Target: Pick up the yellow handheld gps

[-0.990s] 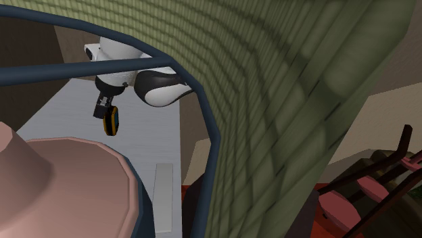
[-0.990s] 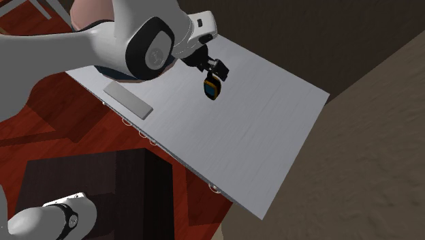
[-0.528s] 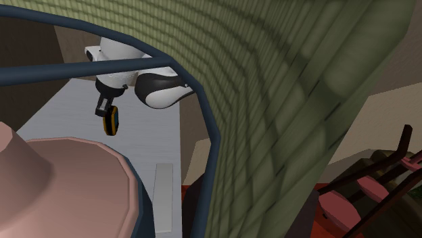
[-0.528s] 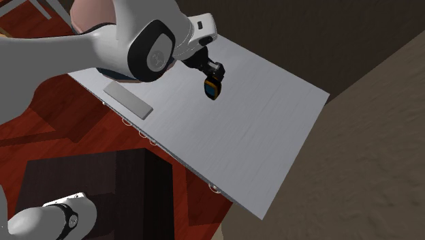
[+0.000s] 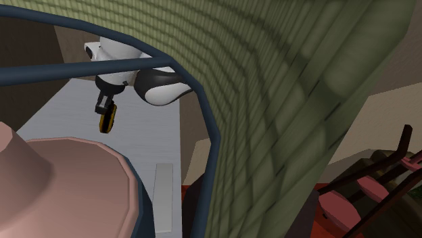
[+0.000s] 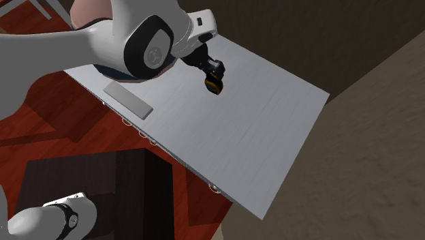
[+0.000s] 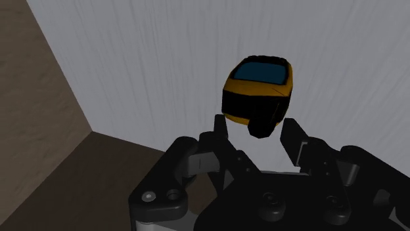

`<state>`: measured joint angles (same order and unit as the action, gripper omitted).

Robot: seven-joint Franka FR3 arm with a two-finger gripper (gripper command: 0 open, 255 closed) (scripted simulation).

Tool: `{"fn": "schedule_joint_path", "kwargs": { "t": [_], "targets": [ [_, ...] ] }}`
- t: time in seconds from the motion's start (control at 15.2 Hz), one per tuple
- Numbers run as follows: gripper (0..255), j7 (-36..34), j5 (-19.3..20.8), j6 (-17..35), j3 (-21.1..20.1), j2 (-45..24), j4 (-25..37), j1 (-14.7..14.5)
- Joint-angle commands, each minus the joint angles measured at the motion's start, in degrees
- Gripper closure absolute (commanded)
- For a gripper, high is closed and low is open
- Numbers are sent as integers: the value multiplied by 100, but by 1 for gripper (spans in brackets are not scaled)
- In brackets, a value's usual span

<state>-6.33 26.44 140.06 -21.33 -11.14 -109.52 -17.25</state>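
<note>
The handheld gps (image 7: pixel 257 88) has a yellow-orange body, a blue screen and a black lower end. That black end sits between the fingers of my black gripper (image 7: pixel 253 131), which is shut on it. In the shoulder view the gps (image 5: pixel 106 120) hangs edge-on from the gripper (image 5: pixel 104 108), over the grey table (image 5: pixel 54 118). In the second exterior view the gps (image 6: pixel 213 82) is tilted under the gripper (image 6: pixel 209 71), near the far side of the table (image 6: pixel 259 123). Whether it touches the tabletop I cannot tell.
A flat grey bar (image 6: pixel 127 99) lies near the table's edge, by the arm. A pink rounded object (image 5: pixel 61 189) and a blue rail (image 5: pixel 209 128) block the shoulder view's front. A green woven wall (image 5: pixel 284 101) rises beside them. A dark cabinet (image 6: pixel 102 191) stands on the red floor.
The fingers have closed onto the gps. It has turned from showing its blue screen to edge-on, and it has tilted and shifted slightly with the gripper.
</note>
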Motion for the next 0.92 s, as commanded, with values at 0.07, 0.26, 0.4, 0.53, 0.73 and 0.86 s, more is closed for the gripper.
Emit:
{"fn": "schedule_joint_path", "kwargs": {
  "t": [0.07, 0.26, 0.4, 0.53, 0.73, 0.86],
  "targets": [
    [255, 113, -118, -185, -35, 75, 127, 10],
    [255, 229, -234, -372, -63, 154, 255, 22],
    [255, 301, -304, -499, -80, 202, 348, 29],
    [255, 371, -370, -628, -93, 244, 447, 33],
    [255, 466, -457, -827, -127, 298, 605, 52],
    [255, 467, -455, -838, -157, 299, 614, 79]
  ]
}}
